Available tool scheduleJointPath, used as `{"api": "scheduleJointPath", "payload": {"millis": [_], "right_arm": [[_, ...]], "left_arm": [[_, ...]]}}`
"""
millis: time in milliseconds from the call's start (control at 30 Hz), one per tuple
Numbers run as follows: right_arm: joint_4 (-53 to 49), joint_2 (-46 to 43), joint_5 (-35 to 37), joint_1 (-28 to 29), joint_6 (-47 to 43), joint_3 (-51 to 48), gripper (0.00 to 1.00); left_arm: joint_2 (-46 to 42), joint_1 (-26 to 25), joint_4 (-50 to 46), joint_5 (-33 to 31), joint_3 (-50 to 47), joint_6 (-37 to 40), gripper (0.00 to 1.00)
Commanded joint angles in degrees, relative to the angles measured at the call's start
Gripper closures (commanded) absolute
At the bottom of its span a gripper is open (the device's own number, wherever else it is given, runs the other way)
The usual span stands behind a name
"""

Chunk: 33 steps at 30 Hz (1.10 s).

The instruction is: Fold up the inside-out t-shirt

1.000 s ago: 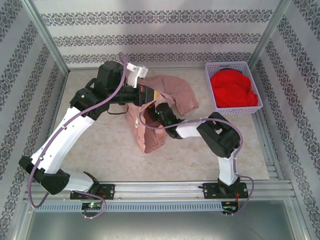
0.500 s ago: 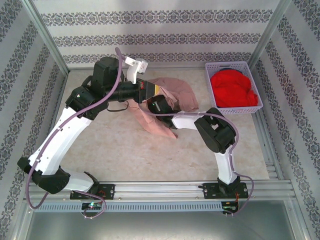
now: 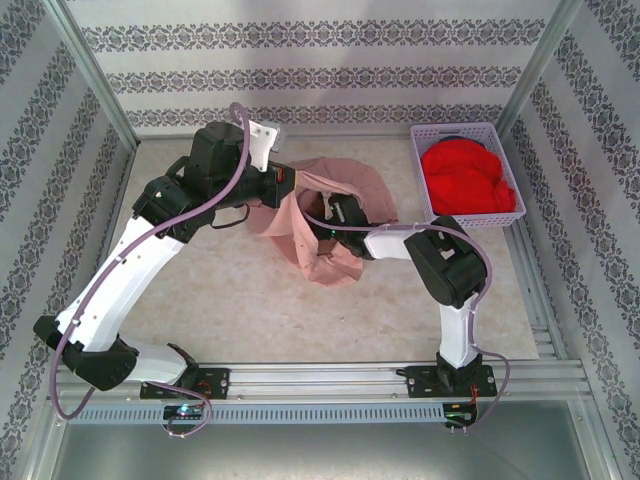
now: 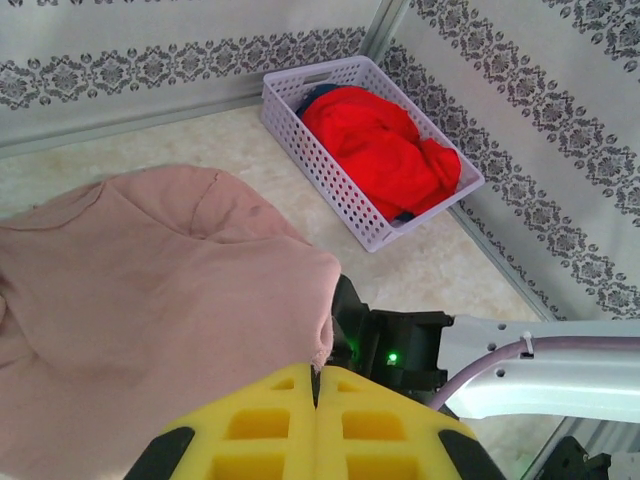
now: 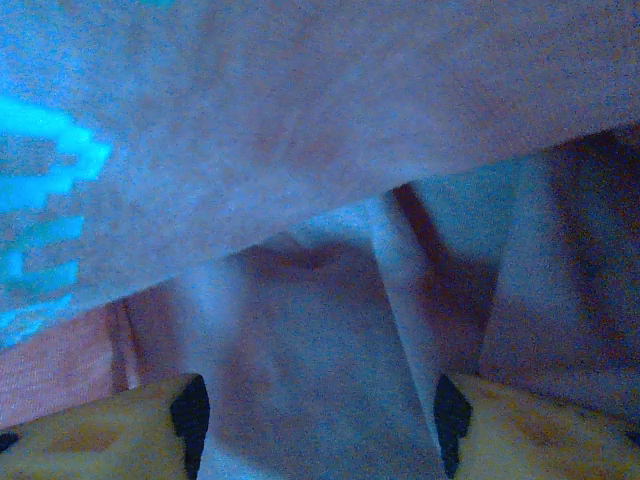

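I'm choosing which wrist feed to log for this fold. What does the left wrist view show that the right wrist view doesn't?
Left wrist view: the left gripper shut on the edge of the pink t-shirt, the lilac basket holding a red garment, and the right arm reaching in below the cloth. Right wrist view: the right gripper, open, with cloth right in front of it and a bluish print showing through. Shared: the t-shirt's fabric.
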Motion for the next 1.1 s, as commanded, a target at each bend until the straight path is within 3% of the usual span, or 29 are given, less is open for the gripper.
{"api": "scheduleJointPath", "payload": {"millis": [0,167,300,533,700,833,900,1067], "right_arm": [[-5.4,1.6,4.9,1.3,0.0,6.0,0.36],[-13.8,5.3,10.9,2.7,0.3,13.9,0.35],[-19.4,8.5,12.9,3.1,0.0,19.8,0.33],[-31.2,14.2,13.3,3.4,-0.7,29.9,0.19],[-38.6,17.3,9.9,3.3,-0.2,34.7,0.13],[-41.5,16.9,5.6,3.2,1.5,32.6,0.23],[-43.7,17.3,2.8,3.1,2.2,31.9,0.36],[-48.3,17.0,3.8,3.2,1.1,32.8,0.27]], "left_arm": [[-2.9,-0.3,3.6,6.9,0.3,-0.5,1.0],[-3.3,-0.3,8.3,16.3,3.5,-3.7,1.0],[-2.7,-0.3,7.9,15.8,6.5,-3.3,1.0],[-2.1,-0.3,6.3,13.5,12.6,-1.3,1.0],[-2.2,0.2,5.8,7.9,14.7,-0.3,1.0],[-2.4,1.3,4.5,-0.4,13.5,-0.2,1.0],[-3.0,1.9,4.9,-3.7,12.2,-0.4,1.0],[-5.4,3.0,6.1,-12.0,9.7,-0.1,1.0]]}}
